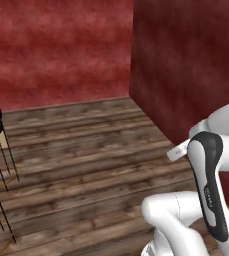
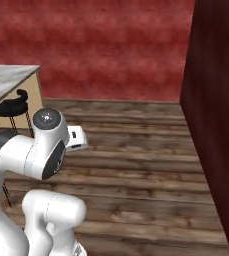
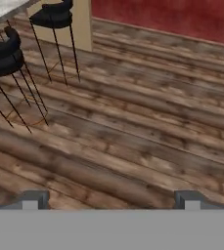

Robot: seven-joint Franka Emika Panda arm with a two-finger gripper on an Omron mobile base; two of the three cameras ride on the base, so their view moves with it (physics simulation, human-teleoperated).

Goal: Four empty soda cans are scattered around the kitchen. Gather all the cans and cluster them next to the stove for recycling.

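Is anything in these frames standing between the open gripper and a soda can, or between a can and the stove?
That cannot be judged here. The open gripper hangs over bare wooden floor, with black bar stools beside a counter off to one side. Nothing blocks the floor directly ahead.

Two base views from behind the arm [image 1: 206,170], left and right, facing forward and down — sharing plank floor [image 2: 136,165] and red wall [image 1: 61,45]; hand view nearer, angled onto floor and stools [image 3: 6,53].
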